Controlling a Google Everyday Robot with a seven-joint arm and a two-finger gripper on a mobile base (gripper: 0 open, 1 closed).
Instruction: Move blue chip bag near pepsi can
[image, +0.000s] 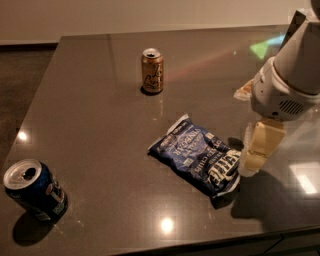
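Observation:
The blue chip bag (197, 156) lies flat near the middle of the dark table, its long axis running from upper left to lower right. The pepsi can (34, 190) stands at the near left corner, dark blue with a silver open top. My gripper (253, 159) hangs from the white arm at the right, with its cream fingertips just off the bag's right end, well above the table surface.
A gold-tan can (152, 70) stands at the back centre of the table (100, 115). A small tan object (245, 90) lies partly hidden behind the arm at the right. The table's near edge runs along the bottom.

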